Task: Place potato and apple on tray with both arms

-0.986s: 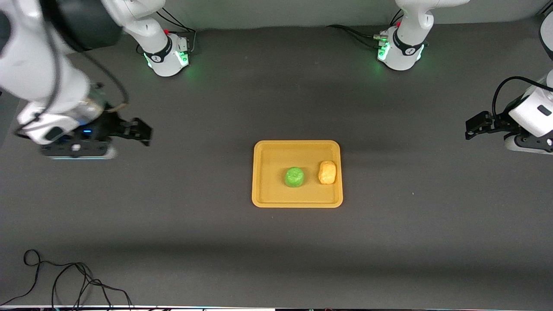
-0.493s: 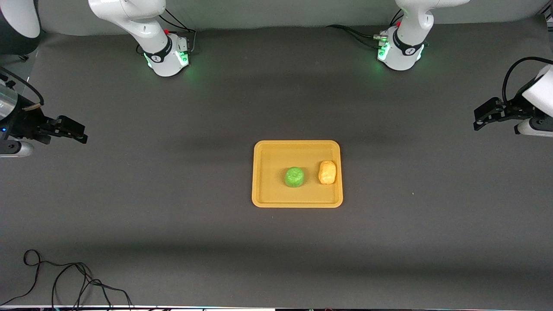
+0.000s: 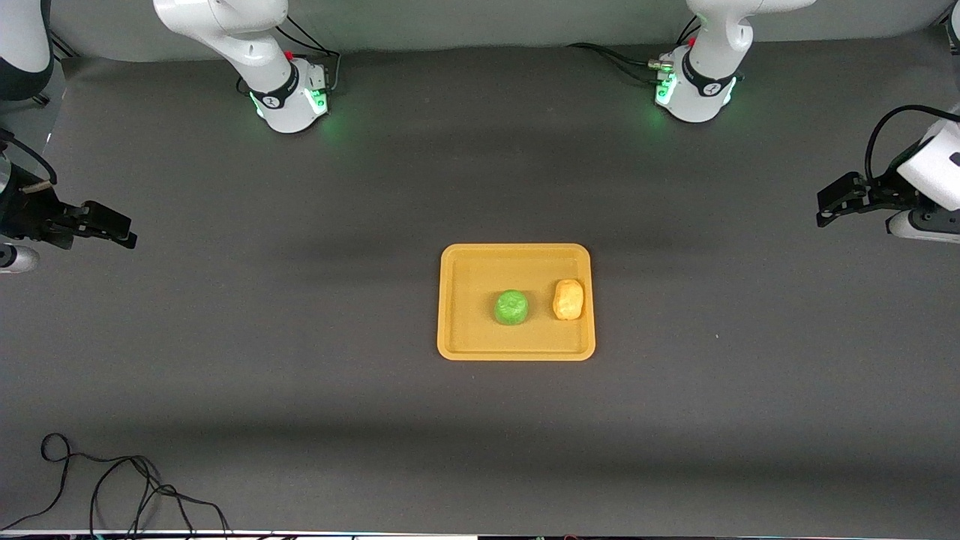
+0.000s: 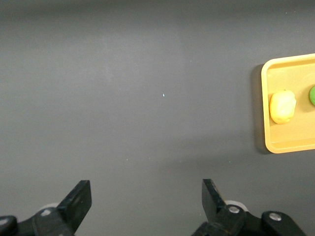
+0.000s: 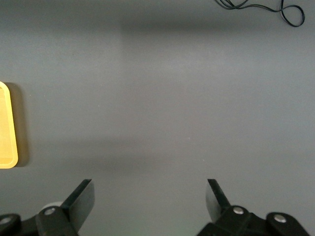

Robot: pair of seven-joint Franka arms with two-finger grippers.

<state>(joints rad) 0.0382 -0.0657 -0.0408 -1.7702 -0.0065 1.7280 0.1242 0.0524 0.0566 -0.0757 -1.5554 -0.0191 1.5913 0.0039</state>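
Observation:
The orange-yellow tray [image 3: 465, 285] lies at the table's middle. The green apple [image 3: 511, 307] and the yellow-tan potato [image 3: 568, 299] sit on it side by side, the potato toward the left arm's end. The left wrist view shows the tray [image 4: 290, 78], the potato [image 4: 282, 106] and an edge of the apple [image 4: 312, 96]. My left gripper [image 3: 825, 206] hangs open and empty over the left arm's end of the table; its own view shows it [image 4: 146, 196] too. My right gripper [image 3: 120, 232] hangs open and empty over the right arm's end, seen also in the right wrist view [image 5: 150, 196]. A tray corner [image 5: 7, 128] shows there.
A loose black cable [image 3: 112, 487] lies at the table's near edge toward the right arm's end, and shows in the right wrist view [image 5: 261, 7]. The two arm bases [image 3: 289, 94] [image 3: 694, 90] stand along the table's edge farthest from the camera.
Both grippers have drawn away from the tray toward their own ends of the table, the right one by much more. Apple and potato have not moved.

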